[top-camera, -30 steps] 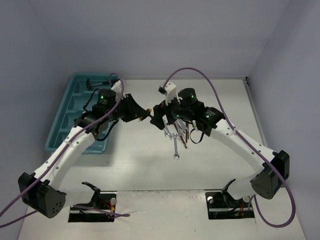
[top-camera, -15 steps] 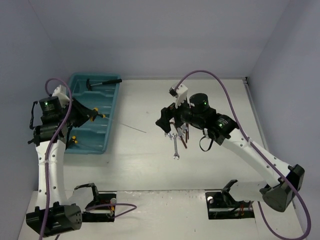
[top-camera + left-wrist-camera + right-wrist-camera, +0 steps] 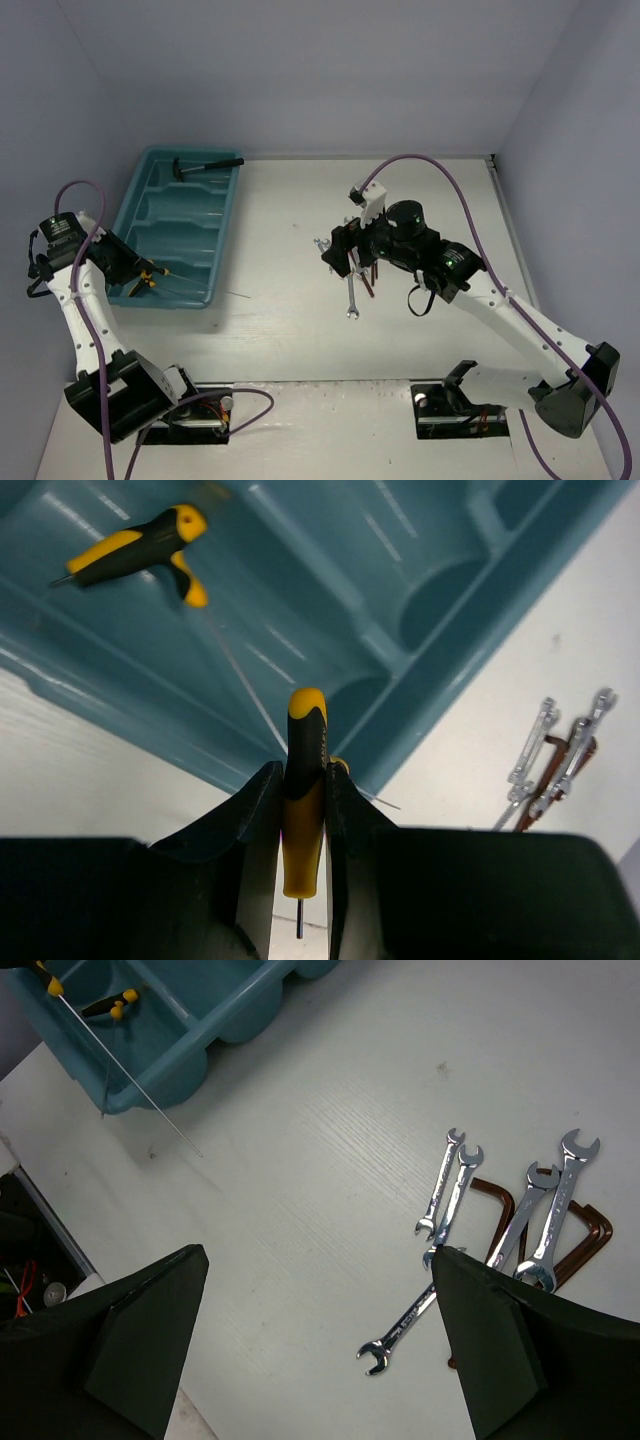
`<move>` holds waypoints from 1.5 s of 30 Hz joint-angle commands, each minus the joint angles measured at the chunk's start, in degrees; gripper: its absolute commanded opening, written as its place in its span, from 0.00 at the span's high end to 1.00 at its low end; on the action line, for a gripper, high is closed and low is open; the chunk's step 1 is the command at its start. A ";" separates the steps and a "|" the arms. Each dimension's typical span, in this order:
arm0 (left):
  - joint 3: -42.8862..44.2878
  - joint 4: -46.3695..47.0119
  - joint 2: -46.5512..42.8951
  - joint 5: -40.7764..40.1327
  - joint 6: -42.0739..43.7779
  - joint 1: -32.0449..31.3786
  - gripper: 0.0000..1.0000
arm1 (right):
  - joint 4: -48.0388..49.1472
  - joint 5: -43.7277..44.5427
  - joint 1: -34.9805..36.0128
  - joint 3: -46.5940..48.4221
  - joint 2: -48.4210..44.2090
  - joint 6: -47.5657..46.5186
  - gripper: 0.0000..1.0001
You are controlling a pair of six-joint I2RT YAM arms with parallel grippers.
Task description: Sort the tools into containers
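By the table's left edge, the left gripper (image 3: 302, 790) clamps a screwdriver (image 3: 306, 725) over the tray's (image 3: 420, 540) near end, apparently to drop it beside the second screwdriver (image 3: 135, 550) already inside. Mid-table, the right gripper (image 3: 320, 1340) hangs wide open above the wrenches (image 3: 450, 1185), likely next.

The plastic tray (image 3: 190, 1030) is glossy, the metal wrenches (image 3: 448, 1185) shiny, the table (image 3: 300, 1160) matt.

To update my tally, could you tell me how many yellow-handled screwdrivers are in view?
2. The loose screwdriver lies in the tray; the held screwdriver is clamped in the left hand at the tray's edge. Others could be hidden.
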 commanded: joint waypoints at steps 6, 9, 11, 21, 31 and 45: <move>5.78 -1.26 5.59 -12.09 2.90 2.29 1.00 | 2.30 0.66 -0.17 -0.21 -1.83 -0.29 0.07; 6.82 -0.77 7.13 -15.52 1.94 2.29 1.00 | 2.30 0.76 -0.17 -0.48 -1.83 -0.32 0.07; 7.08 0.11 8.12 -17.50 1.01 2.35 1.00 | 2.30 1.07 -0.22 -0.69 -1.83 -0.38 0.07; 5.69 6.11 9.15 -20.06 -6.88 2.47 0.92 | 2.30 1.58 -0.25 -1.57 -2.01 0.09 0.06; 2.56 10.16 8.61 -17.40 -11.93 2.47 0.72 | 2.30 1.55 -0.22 -2.52 -2.27 0.47 0.06; 4.60 10.38 4.27 -13.58 -10.03 2.05 0.53 | 2.26 3.60 -0.20 -3.24 -2.29 1.10 0.06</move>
